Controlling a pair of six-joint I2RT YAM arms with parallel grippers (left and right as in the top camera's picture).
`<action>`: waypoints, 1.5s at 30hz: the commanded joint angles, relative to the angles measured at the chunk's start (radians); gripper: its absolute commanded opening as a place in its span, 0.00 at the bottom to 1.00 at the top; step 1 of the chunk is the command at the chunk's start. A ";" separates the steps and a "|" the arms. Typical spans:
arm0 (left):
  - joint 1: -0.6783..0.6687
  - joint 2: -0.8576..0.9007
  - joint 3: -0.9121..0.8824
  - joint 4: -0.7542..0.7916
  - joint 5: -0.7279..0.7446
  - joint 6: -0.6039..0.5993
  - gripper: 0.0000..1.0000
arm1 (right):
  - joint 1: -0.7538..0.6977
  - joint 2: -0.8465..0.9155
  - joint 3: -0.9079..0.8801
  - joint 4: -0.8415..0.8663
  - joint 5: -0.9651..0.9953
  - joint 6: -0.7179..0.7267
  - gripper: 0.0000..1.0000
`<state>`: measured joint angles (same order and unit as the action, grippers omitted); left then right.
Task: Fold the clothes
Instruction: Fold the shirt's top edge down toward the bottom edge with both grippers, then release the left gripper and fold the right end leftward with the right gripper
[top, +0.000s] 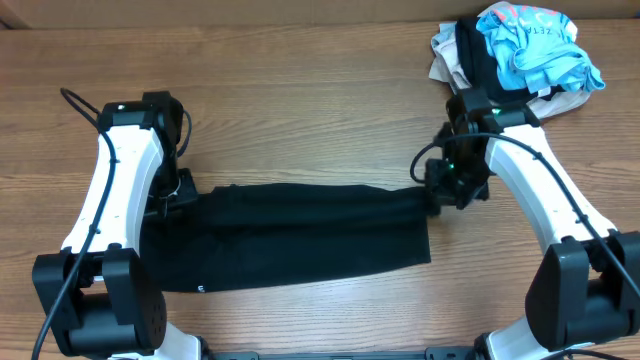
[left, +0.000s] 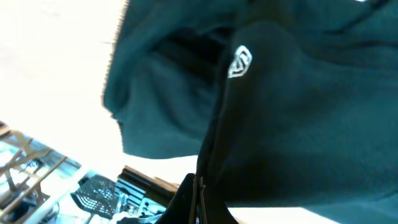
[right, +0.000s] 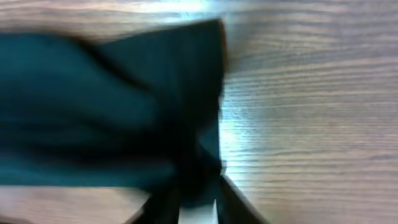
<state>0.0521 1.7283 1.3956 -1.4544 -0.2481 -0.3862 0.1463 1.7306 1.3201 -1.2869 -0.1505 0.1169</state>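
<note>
The black T-shirt (top: 300, 238) lies across the middle of the table as a long folded band. My left gripper (top: 178, 196) is shut on its left end. In the left wrist view the fabric (left: 298, 112) hangs from the shut jaws (left: 198, 199) and shows a small white logo (left: 239, 62). My right gripper (top: 436, 195) is slightly open and opening at the shirt's upper right corner. In the right wrist view the black cloth (right: 112, 106) is being let go by the opening fingers (right: 198, 202), just above the wood.
A pile of other clothes sits at the back right corner: a light-blue garment (top: 535, 45) on top of cream and dark pieces (top: 455, 55). The wooden table (top: 300, 110) extends behind the shirt.
</note>
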 joint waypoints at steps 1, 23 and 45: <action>-0.006 -0.022 -0.003 -0.008 -0.094 -0.119 0.04 | -0.028 -0.025 -0.041 0.023 0.003 0.018 0.33; -0.006 -0.224 0.039 0.011 0.005 -0.134 0.57 | -0.050 -0.016 -0.253 0.244 -0.115 0.013 0.79; -0.008 -0.296 0.087 0.385 0.300 -0.121 0.60 | 0.162 -0.017 -0.441 0.554 -0.028 0.188 0.04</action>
<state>0.0521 1.4433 1.4624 -1.0756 -0.0040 -0.5034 0.3038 1.7054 0.8959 -0.7246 -0.2447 0.2142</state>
